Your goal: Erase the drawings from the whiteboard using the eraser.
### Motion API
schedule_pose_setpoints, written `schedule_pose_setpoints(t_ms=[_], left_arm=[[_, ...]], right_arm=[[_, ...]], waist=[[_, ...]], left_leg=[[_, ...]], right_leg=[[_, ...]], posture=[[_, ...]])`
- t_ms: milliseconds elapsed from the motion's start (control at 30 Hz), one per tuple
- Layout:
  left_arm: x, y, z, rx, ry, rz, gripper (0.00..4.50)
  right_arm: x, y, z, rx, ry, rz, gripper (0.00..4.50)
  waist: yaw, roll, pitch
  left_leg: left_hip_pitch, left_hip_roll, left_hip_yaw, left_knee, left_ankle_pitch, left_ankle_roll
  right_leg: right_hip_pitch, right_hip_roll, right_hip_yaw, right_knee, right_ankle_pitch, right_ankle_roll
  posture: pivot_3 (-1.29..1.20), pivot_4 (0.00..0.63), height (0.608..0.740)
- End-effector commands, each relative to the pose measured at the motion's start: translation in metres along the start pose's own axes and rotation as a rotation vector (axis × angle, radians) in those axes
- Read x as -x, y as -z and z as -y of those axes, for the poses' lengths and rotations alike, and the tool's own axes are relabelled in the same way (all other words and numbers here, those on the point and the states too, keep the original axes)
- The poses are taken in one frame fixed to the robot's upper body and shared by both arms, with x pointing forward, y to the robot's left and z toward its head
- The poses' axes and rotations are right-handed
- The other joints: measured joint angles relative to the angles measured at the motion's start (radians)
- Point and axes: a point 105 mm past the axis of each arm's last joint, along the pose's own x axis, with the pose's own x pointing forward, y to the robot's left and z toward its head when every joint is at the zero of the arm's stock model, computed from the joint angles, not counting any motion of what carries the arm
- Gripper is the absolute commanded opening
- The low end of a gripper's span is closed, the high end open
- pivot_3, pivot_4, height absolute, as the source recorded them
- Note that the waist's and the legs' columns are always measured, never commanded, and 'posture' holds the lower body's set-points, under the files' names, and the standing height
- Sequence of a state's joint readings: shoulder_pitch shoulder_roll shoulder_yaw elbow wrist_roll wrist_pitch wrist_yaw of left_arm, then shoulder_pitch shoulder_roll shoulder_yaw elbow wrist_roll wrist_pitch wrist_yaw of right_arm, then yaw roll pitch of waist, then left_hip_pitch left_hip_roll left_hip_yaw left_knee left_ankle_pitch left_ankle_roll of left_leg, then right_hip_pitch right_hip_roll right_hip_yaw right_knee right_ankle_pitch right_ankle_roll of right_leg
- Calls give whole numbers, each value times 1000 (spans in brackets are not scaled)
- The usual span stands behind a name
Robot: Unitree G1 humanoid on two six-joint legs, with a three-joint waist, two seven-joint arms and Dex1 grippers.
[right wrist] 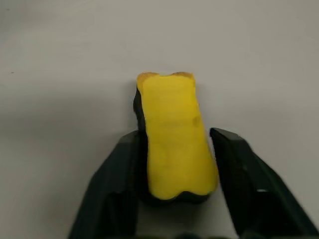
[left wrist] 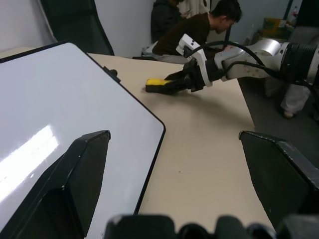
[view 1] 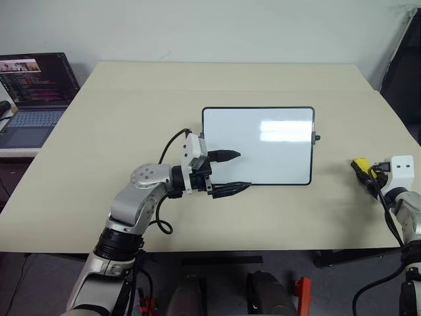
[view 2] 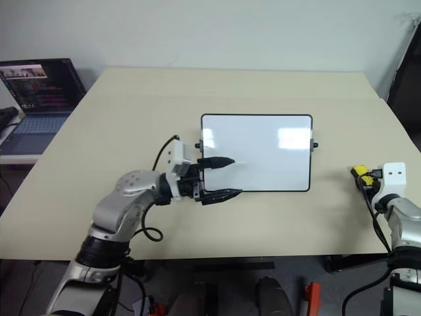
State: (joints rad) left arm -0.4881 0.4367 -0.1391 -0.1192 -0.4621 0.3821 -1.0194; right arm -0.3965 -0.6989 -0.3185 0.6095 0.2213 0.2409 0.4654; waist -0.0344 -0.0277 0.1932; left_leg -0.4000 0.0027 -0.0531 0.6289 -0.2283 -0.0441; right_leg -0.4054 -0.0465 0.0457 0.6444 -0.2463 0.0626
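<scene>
The whiteboard [view 1: 258,146] lies flat mid-table, black-framed. The drawings are out of view: its face looks plain white with glare. My left gripper [view 1: 231,173] is open at the board's near left corner, one finger over the board's face, the other just off its near edge. The eraser [right wrist: 173,134], yellow on top with a black base, rests on the table near the right edge, well right of the board. My right gripper [right wrist: 174,135] is open around it. A gap separates one finger from the eraser; the other finger sits against its base. The left wrist view also has the eraser [left wrist: 158,82].
An open laptop [view 1: 33,92] sits on a lower surface left of the table [view 1: 131,99]. A dark panel [view 1: 404,66] stands past the table's far right corner. A person [left wrist: 199,25] sits beyond the table's right side.
</scene>
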Motion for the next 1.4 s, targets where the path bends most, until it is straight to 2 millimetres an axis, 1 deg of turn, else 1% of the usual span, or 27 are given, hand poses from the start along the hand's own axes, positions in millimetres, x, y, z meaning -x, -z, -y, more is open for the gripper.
schedule_pose_setpoints(t_ms=[33,67,133,233,267,300,333,367,400,500,600,667,767,867,933,1033,1167,1267,1400], left_arm=[[7,-15,-4,-70,-42,27,4500],[11,-16,-9,-78,-79,26,4500],[20,-17,-19,-93,-144,22,4500],[58,-19,-50,-147,-378,8,4500],[81,-20,-71,-172,-542,12,4500],[100,-20,-86,-191,-679,14,4500],[115,-17,-98,-205,-791,5,4500],[122,-13,-108,-232,-887,-16,4500],[123,-9,-114,-258,-942,-32,4500],[120,0,-127,-284,-1060,-40,4500],[109,11,-130,-268,-1105,-13,4500],[100,16,-126,-236,-1103,24,4500],[89,18,-121,-212,-1090,75,4500],[83,20,-119,-189,-1097,113,4500],[79,25,-117,-173,-1102,123,4500],[78,40,-115,-153,-1124,96,4500],[76,56,-110,-112,-1133,63,4500],[75,67,-107,-126,-1137,-5,4500],[67,76,-105,-76,-1139,-9,4500]], right_arm=[[1,-17,2,16,-8,50,3445],[4,-24,0,26,-24,77,3885],[10,-36,-1,49,-43,122,4489],[26,-73,-6,67,-69,267,4489],[27,-89,-19,44,-96,362,4489],[26,-99,-30,22,-106,433,4489],[23,-102,-39,-21,-105,476,4489],[17,-97,-49,-47,-115,488,4489],[13,-91,-56,-57,-118,483,4489],[-2,-75,-74,-96,-98,485,4489],[-12,-62,-86,-106,-88,481,4489],[-15,-57,-86,-134,-65,484,4489],[-16,-53,-86,-148,-47,493,4489],[-16,-46,-84,-151,-33,482,4489],[-16,-40,-85,-163,-30,467,4489],[-19,-32,-93,-177,-38,446,4489],[-25,-31,-108,-190,-56,433,4489],[-28,-33,-105,-197,-34,438,4489],[-28,-31,-99,-195,6,442,4489]], waist=[[-1,0,0],[-1,0,0],[-1,0,0],[-1,1,0],[-3,1,0],[1,1,0],[-4,1,0],[-7,1,0],[-6,0,0],[6,0,0],[18,0,0],[19,0,0],[15,0,-1],[6,0,-1],[3,0,-1],[1,0,-1],[0,0,-1],[2,0,-1],[3,0,-1]], left_leg=[[0,0,0,0,0,0],[0,0,0,0,0,0],[0,0,0,0,0,0],[0,1,0,0,0,0],[0,1,0,0,0,0],[0,1,0,0,0,0],[0,1,0,0,0,0],[2,4,0,1,0,0],[2,6,0,1,0,0],[2,7,-1,1,0,0],[0,5,-1,1,0,-1],[0,4,-1,1,0,-1],[0,4,0,0,0,-1],[0,5,0,0,0,-1],[1,5,0,0,0,-1],[2,5,0,1,0,-1],[2,6,0,1,0,-1],[2,6,0,1,0,-1],[2,5,0,1,0,-1]], right_leg=[[0,0,0,0,0,0],[0,0,0,0,0,0],[0,0,0,0,0,0],[0,0,0,0,0,0],[0,0,0,0,0,0],[0,1,0,1,0,0],[0,0,0,0,0,0],[0,3,0,1,0,0],[0,6,0,1,0,0],[1,7,-1,1,2,-3],[0,5,-1,1,2,-3],[0,3,-1,1,3,-2],[-1,3,-1,1,3,-1],[-1,3,-1,1,3,-2],[-1,4,-1,2,3,-2],[0,4,0,2,3,-2],[0,5,0,3,4,-2],[0,5,0,3,4,-2],[0,5,0,3,4,-3]], posture=[[0,150,740],[0,150,740],[0,150,740],[0,150,740],[0,150,740],[0,150,740],[0,150,740],[0,150,740],[0,150,740],[0,150,740],[0,150,740],[0,150,740],[0,150,740],[0,150,740],[0,150,740],[0,150,740],[0,150,740],[0,150,740],[0,150,740]])
